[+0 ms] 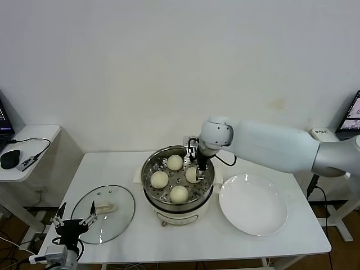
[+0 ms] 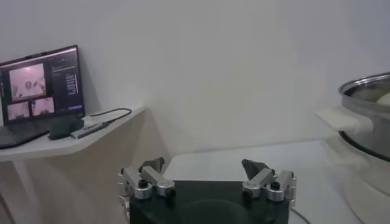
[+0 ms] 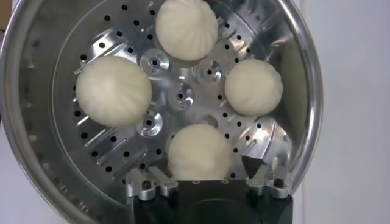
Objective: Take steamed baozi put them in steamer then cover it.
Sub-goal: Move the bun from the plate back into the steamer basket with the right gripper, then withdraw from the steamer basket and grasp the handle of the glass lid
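All four buns sit inside the steamer (image 1: pixel 177 181), spread around its perforated tray: one bun (image 1: pixel 175 162) at twelve o'clock, one (image 1: pixel 192 174) at three, one (image 1: pixel 179 193) at six and one (image 1: pixel 159 179) at nine. None of them touches its neighbour, and the tray's bare centre shows between them. The white plate (image 1: pixel 253 203), just beside the steamer at its three o'clock, has nothing on it, so the loading half of the job looks done.

The right gripper (image 1: pixel 198 166) hangs over the three o'clock bun, just inside the steamer's rim. In the right wrist view its fingers (image 3: pixel 146 184) stand spread on either side of that bun (image 3: pixel 199 153), not pinching it; the claw is open and holds nothing. My read: that bun is released and resting on the tray.

What's left is the cover. The glass lid (image 1: pixel 104 214) lies flat on the table (image 1: pixel 292 236) at the steamer's nine o'clock, well apart from it, handle up. The left gripper (image 1: pixel 73 221) waits at the lid's near-left edge, jaws wide and empty, as the left wrist view confirms (image 2: pixel 207 180). Nothing is on the steamer yet, so the lid must be lifted across and set down on the rim once the right arm is clear of the pot.
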Controlling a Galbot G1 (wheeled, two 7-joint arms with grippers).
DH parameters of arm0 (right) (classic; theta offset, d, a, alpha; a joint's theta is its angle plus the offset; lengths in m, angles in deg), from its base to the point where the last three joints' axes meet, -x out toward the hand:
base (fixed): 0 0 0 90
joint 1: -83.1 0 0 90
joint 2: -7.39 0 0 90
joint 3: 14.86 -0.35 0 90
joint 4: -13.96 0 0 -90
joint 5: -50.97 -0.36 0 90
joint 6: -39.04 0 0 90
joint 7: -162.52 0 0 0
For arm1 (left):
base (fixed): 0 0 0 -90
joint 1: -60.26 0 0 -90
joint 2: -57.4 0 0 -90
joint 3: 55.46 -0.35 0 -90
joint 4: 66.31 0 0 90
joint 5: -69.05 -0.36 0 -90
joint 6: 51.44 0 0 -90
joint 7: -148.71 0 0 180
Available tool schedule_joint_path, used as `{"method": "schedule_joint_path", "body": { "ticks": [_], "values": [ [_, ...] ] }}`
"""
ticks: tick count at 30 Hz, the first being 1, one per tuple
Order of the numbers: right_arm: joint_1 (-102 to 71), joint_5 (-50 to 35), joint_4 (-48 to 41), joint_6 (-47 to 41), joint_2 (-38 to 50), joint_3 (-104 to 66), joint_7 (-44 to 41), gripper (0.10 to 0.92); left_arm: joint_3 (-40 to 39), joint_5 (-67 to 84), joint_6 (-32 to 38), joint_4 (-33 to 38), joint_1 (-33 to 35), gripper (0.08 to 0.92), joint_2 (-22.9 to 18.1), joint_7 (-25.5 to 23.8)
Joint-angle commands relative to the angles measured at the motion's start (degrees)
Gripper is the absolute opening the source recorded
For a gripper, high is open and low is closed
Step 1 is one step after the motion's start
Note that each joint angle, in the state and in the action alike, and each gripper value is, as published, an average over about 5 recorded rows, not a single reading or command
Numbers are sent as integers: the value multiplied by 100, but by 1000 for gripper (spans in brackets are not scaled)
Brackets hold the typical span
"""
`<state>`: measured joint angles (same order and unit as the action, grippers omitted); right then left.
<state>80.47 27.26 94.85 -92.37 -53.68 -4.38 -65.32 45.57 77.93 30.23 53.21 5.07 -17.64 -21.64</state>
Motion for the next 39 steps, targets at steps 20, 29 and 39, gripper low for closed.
{"method": "schedule_joint_path", "body": {
  "ticks": [20,29,39],
  "values": [
    [-5845,-315,2612,2700,2646,-5895,4960,823,-161,-93,-59,-46,-52,823,-27,62],
    [-9109,1167,2592,4350,925,-9518,4391,823,-243,-718,24,-260,-112,823,-18,80],
    [-10837,1171,3070,4635,-1170,-11798,3756,823,-89,-3598,722,-1141,-452,823,830,-170]
  ]
}}
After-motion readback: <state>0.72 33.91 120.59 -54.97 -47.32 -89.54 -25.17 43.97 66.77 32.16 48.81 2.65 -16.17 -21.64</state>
